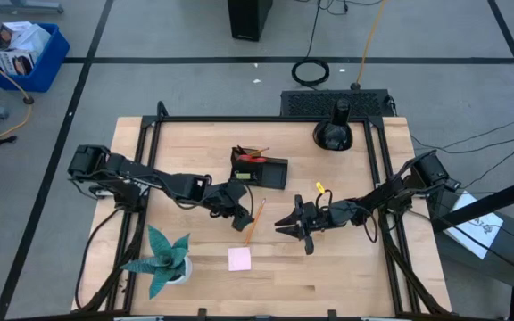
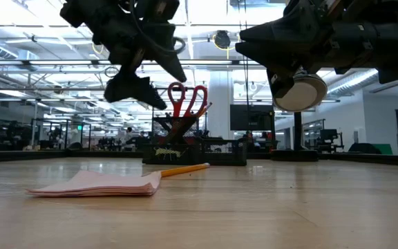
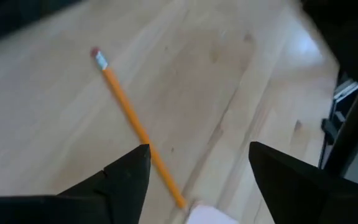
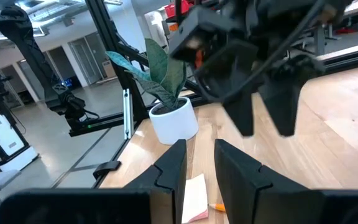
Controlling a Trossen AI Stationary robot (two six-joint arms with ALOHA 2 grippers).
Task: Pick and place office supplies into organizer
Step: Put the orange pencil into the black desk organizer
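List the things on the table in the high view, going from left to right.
Plant → sticky pad → pencil → black dome

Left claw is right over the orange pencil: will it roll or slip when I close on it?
The orange pencil lies flat on bare wood table, so a nudge may roll it. It looks thin, stiff and light; the open left claw straddles it and should pinch it mid-shaft, though it might pivot.

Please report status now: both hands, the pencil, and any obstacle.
Left hand open above pencil, empty. Right hand nearly shut, empty, waiting mid-table. Pencil flat beside sticky pad. Nothing blocking.
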